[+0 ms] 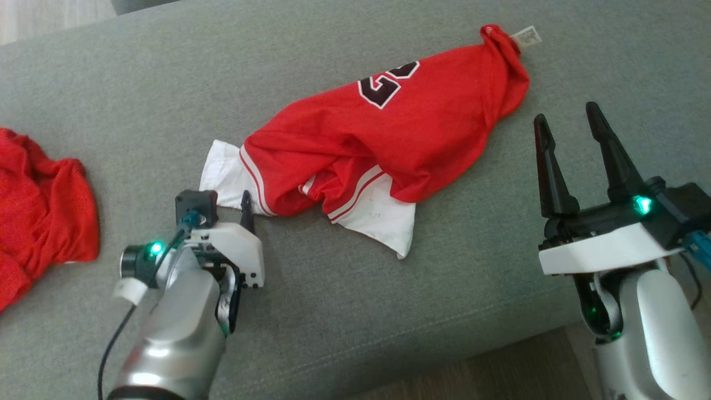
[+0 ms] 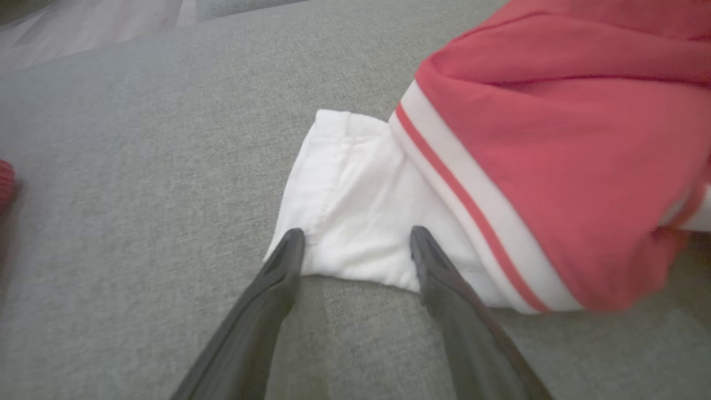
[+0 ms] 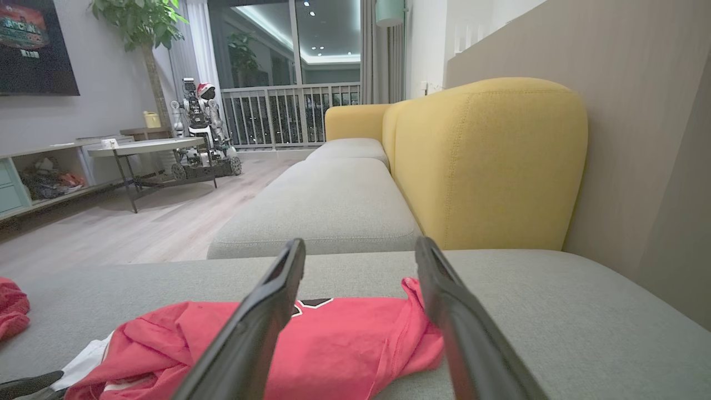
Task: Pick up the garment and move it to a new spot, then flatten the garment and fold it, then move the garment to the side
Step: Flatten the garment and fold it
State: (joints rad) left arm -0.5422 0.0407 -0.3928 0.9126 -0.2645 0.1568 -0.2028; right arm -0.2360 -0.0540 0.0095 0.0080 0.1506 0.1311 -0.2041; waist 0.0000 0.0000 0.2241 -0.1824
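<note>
The garment [image 1: 383, 139] is a red jersey with white trim and a dark number, lying crumpled across the grey cushion [image 1: 355, 311]. One white sleeve pokes out at its lower left, another white part at its lower middle. My left gripper [image 2: 358, 244] is open, its fingertips hovering at the near edge of that white sleeve [image 2: 355, 200], nothing clamped. In the head view the left gripper [image 1: 244, 208] sits right at the sleeve's corner. My right gripper [image 1: 566, 128] stands open, off the jersey's right end, above the cushion. The right wrist view looks over the jersey [image 3: 333, 339] from that side.
A second red mesh cloth [image 1: 39, 211] lies at the cushion's left edge. The cushion's front edge runs past the lower right, with wood floor [image 1: 500, 372] below. Behind the cushion stand a yellow sofa back [image 3: 489, 161], a low table [image 3: 144, 150] and another robot [image 3: 203, 128].
</note>
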